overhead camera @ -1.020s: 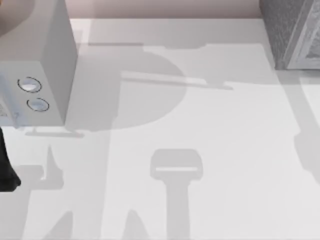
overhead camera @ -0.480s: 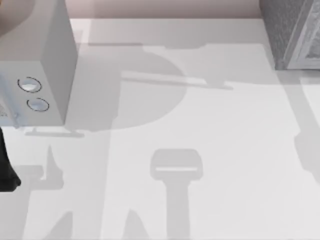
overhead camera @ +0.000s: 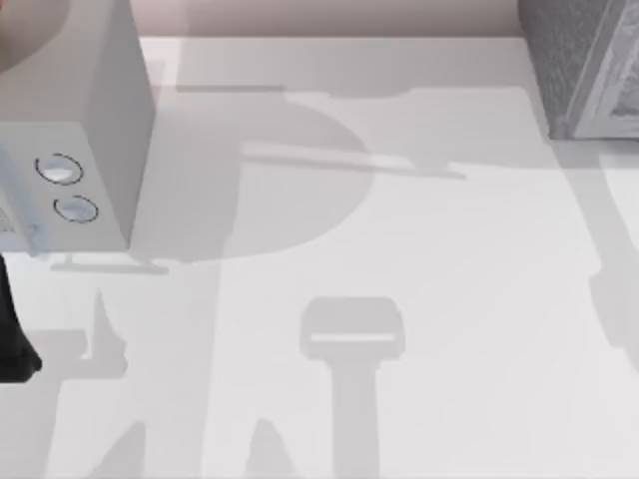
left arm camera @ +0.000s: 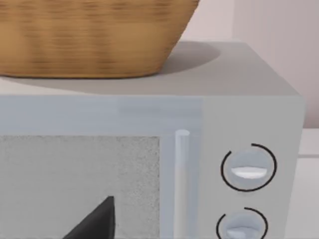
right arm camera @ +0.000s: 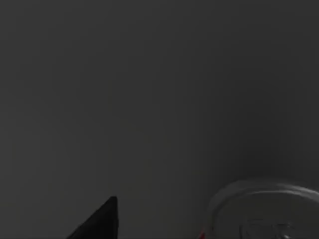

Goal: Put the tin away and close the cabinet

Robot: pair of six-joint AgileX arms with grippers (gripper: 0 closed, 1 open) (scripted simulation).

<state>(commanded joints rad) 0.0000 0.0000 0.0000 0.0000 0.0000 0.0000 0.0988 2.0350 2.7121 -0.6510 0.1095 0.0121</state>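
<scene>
Over at the far right corner of the pale surface [overhead camera: 419, 259], the cabinet [overhead camera: 579, 60] stands as a dark grey speckled box with a lighter framed panel on its front edge. Opposite it, at the left side, sits a smooth pale grey box [overhead camera: 75, 110] with two round dials [overhead camera: 60, 170] on its face. A black part of the left arm [overhead camera: 12, 339] pokes in at the left edge of the top view, just in front of that box.

From the left wrist view, the left arm faces the front of the pale grey box [left arm camera: 249, 99] (it looks much like a microwave), close to its speckled window [left arm camera: 79, 184], its upright handle [left arm camera: 182, 169] and the dials [left arm camera: 248, 167]. A woven basket [left arm camera: 89, 35] rests on top of it. One black fingertip [left arm camera: 97, 221] of the left pincer shows at the lower edge; whether that pincer is spread or pressed together I cannot tell.

The right wrist view is dark. Within it, the silver top of the tin [right arm camera: 266, 209] catches some light, with a sliver of red at its side, and one black fingertip [right arm camera: 99, 221] of the right pincer sits beside it, apart from it. I cannot tell whether the right pincer is spread or pinching anything.
</scene>
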